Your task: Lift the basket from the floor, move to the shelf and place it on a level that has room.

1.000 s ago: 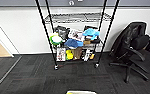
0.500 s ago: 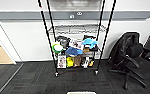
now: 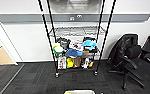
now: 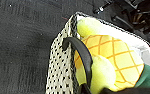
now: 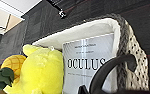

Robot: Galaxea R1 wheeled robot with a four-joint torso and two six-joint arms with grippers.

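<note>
Black wire shelf (image 3: 76, 37) nearer than before, cream basket (image 3: 79, 92) below, grip of both pincers unclear

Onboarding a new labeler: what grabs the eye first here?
The yellow pineapple plush filling the basket, beside a white box printed OCULUS. Ahead, the black wire rack against the wall, its lower tiers crammed with colourful clutter; a black office chair stands to its right.

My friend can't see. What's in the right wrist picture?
A cream basket with a black gripper finger over its rim holds a yellow plush toy, a plush pineapple and a white box reading OCULUS, above dark carpet.
</note>
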